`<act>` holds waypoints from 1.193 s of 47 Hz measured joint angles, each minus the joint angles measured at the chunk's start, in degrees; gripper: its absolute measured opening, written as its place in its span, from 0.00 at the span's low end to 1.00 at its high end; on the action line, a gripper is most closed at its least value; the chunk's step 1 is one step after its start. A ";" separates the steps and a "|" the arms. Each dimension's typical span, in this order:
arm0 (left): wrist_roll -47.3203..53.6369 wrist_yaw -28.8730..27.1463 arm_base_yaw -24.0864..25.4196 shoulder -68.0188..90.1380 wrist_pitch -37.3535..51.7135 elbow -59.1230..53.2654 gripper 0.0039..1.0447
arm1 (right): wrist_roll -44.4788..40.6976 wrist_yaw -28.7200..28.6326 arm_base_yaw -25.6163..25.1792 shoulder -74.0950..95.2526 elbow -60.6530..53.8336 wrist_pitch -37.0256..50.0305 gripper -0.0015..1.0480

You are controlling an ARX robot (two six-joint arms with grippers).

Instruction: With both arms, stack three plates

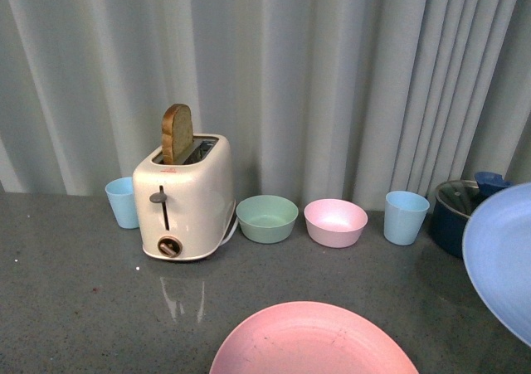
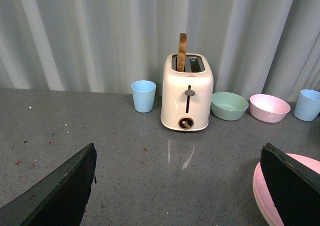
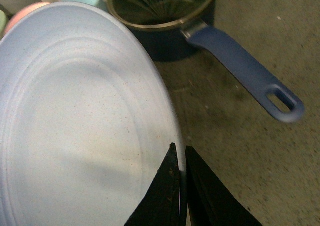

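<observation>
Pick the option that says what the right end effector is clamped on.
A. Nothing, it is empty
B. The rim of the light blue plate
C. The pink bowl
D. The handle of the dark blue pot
B: in the right wrist view the right end effector pinches the rim of the light blue plate, while the pot handle lies apart from it on the counter.

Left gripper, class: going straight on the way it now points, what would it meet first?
Probably the toaster, dead ahead between the open left gripper's fingers; only counter lies before it. Depth is unclear, so a downward tilt could strike the counter first.
</observation>
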 joint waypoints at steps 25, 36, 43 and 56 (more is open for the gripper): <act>0.00 -0.02 0.00 0.02 0.00 0.00 0.94 | 14.62 1.86 24.70 -2.51 -7.26 7.43 0.03; 0.00 -0.02 0.00 0.00 0.00 0.00 0.94 | 18.14 2.62 30.10 -1.55 -8.55 7.96 0.03; 0.00 -0.02 0.00 0.00 0.00 0.00 0.94 | 18.32 3.54 30.32 0.28 -8.55 7.48 0.03; 0.00 0.00 0.00 0.00 0.00 0.00 0.94 | 20.44 4.09 32.81 4.44 -9.22 9.75 0.03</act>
